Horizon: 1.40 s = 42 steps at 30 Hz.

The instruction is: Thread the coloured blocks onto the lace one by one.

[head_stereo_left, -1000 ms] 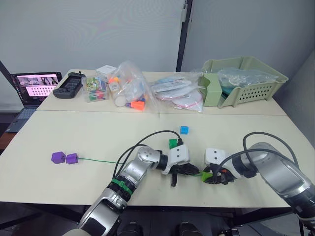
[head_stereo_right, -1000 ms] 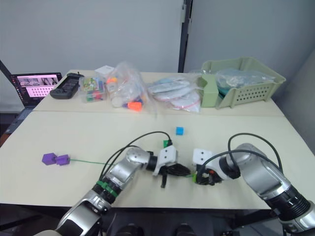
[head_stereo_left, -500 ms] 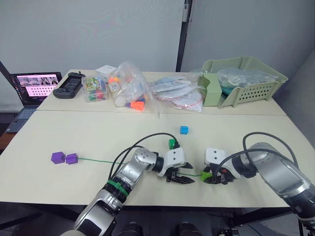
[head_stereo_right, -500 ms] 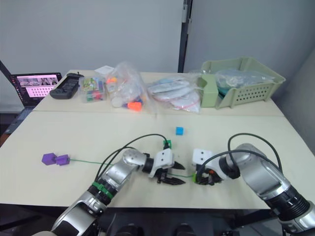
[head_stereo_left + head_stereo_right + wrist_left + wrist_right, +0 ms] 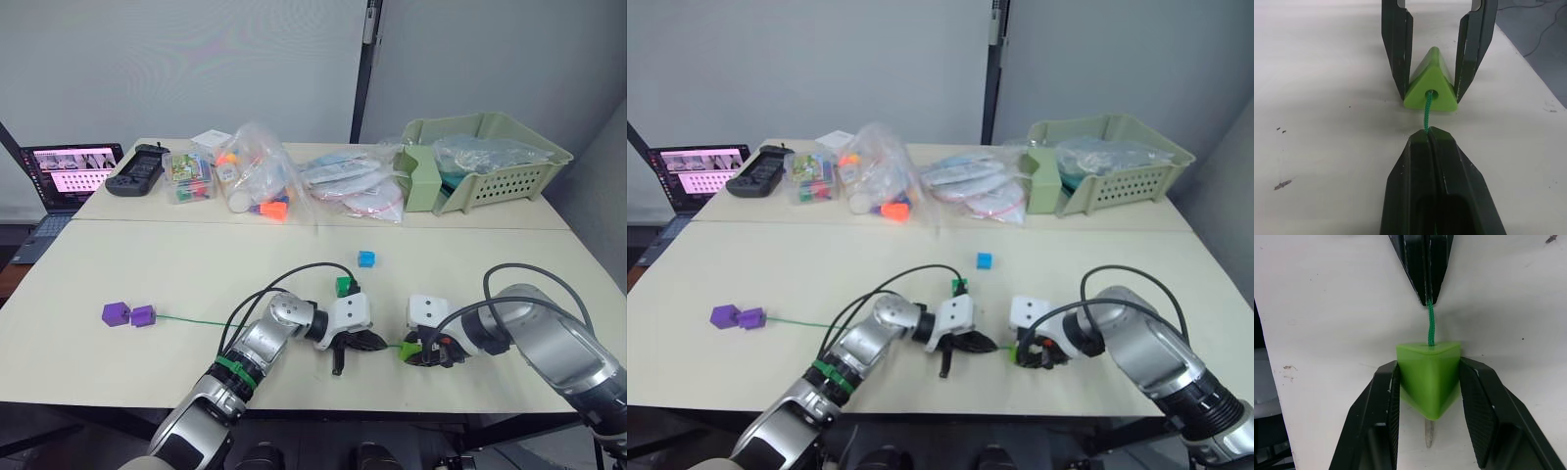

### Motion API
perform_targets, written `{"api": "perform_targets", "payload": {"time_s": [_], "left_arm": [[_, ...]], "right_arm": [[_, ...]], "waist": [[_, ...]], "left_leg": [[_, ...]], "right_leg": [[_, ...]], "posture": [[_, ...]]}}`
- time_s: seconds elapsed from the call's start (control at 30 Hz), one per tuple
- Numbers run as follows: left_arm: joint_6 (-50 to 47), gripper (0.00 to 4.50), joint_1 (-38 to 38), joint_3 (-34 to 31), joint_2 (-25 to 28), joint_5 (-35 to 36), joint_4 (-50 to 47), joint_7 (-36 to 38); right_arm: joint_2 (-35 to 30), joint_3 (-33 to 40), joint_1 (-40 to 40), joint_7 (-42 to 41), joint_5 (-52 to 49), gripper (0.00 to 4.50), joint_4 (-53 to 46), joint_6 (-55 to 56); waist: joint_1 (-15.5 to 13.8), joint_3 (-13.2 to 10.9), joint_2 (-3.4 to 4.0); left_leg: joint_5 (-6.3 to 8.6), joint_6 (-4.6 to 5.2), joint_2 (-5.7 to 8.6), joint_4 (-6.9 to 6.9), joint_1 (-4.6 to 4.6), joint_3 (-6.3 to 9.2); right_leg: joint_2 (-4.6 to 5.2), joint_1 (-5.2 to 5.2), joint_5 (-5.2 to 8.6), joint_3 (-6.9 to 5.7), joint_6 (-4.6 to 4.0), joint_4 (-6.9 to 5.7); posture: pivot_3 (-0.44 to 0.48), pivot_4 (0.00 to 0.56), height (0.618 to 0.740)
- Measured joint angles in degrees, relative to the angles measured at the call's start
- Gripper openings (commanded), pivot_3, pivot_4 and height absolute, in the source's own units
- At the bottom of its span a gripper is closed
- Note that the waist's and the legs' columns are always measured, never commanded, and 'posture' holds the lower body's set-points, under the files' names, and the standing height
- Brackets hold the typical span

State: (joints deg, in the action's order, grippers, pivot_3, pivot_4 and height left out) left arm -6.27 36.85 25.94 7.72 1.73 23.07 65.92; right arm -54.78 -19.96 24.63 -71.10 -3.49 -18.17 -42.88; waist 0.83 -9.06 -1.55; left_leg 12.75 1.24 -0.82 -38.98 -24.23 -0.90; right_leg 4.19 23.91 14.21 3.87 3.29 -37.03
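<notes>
A lime green block (image 5: 1428,377) sits on the table with my right gripper (image 5: 1428,366) shut on it, one finger on each side. The green lace (image 5: 1430,325) enters the block's hole, and its greyish tip (image 5: 1428,433) pokes out the other side. My left gripper (image 5: 1427,132) is shut on the lace just short of the block (image 5: 1430,83). The lace (image 5: 196,319) runs left to two purple blocks (image 5: 129,314) strung on its far end. A dark green block (image 5: 343,286) and a blue block (image 5: 366,258) lie loose behind the grippers.
Along the far side stand a laptop (image 5: 69,171), a black controller (image 5: 137,168), clear bags of toys (image 5: 255,181) and a pale green basket (image 5: 485,162). The grippers work close to the table's front edge (image 5: 392,401).
My left gripper has shifted slightly and its fingers, spread half a second ago, are now together on the lace. The right gripper and the lime green block have stayed put.
</notes>
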Motion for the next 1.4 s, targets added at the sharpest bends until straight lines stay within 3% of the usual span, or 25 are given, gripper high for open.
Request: {"api": "perform_targets", "payload": {"time_s": [0.6, 0.9, 0.97, 1.07, 1.17, 1.2, 1.4], "left_arm": [[0.05, 0.0, 1.16, 0.19, -3.21, -0.42, 1.91, -1.25], [-0.51, 2.83, 1.23, -0.09, -2.71, -0.22, 1.8, -1.03], [-1.21, 3.49, 1.23, -0.5, -1.9, 0.57, 0.96, -0.56], [-1.47, 4.46, 1.22, -1.39, -0.55, 0.86, 0.14, -0.02], [-1.47, 4.5, 1.2, -1.51, -0.15, 1.11, 0.12, 0.15], [-1.47, 4.5, 1.19, -1.52, -0.08, 1.27, 0.09, 0.31], [-1.13, 4.5, 0.79, -1.42, -0.01, 1.9, -0.86, 1.18]], "right_arm": [[-0.01, -0.02, -0.07, 0.13, 0.02, 1.26, -0.17, -0.04], [0.03, -0.01, -0.24, 0.46, 0.03, 1.26, -0.49, -0.07], [0.17, 0.15, -0.39, 0.7, -0.03, 2.31, -0.57, -0.11], [1.15, 0.49, -0.84, 1.23, -0.31, 3.27, -1.39, -0.52], [1.39, 0.48, -0.85, 1.36, -1.15, 4.29, -1.93, -1.23], [1.38, 0.48, -0.85, 1.37, -1.43, 4.46, -2.27, -1.57], [-1.97, 6.46, -1.89, 1.51, -6.15, 4.46, -6.36, -5.89]], "waist": [[0.0, 0.0, 0.0], [0.04, 0.0, 0.0], [0.07, 0.0, 0.0], [0.08, 0.0, 0.0], [-0.09, 0.0, 0.0], [-0.12, 0.0, 0.0], [-0.42, 0.0, 0.01]], "left_leg": [[0.0, 0.0, 0.0, 0.0, 0.0, 0.0], [0.0, 0.0, 0.0, 0.0, 0.01, 0.0], [0.0, 0.0, -0.01, 0.0, 0.01, 0.01], [0.0, 0.0, -0.01, 0.0, 0.01, 0.04], [0.0, 0.0, 0.02, -0.01, -0.01, 0.04], [0.0, 0.0, 0.03, -0.01, -0.02, 0.04], [0.0, 0.0, 0.08, -0.01, -0.11, 0.11]], "right_leg": [[0.0, 0.0, 0.0, 0.0, 0.0, 0.0], [-0.01, 0.0, 0.0, 0.0, 0.0, 0.0], [-0.02, 0.0, 0.0, 0.0, 0.0, 0.0], [-0.02, 0.0, 0.0, 0.0, 0.0, 0.0], [0.03, 0.0, 0.0, 0.0, 0.0, 0.0], [0.04, 0.01, 0.0, 0.01, 0.0, 0.0], [0.11, 0.11, 0.0, 0.02, 0.01, -0.02]], "posture": [[0.0, 0.15, 0.734], [0.0, 0.15, 0.734], [0.0, 0.15, 0.734], [0.0, 0.15, 0.734], [0.0, 0.15, 0.734], [0.0, 0.15, 0.734], [0.0, 0.15, 0.734]]}}
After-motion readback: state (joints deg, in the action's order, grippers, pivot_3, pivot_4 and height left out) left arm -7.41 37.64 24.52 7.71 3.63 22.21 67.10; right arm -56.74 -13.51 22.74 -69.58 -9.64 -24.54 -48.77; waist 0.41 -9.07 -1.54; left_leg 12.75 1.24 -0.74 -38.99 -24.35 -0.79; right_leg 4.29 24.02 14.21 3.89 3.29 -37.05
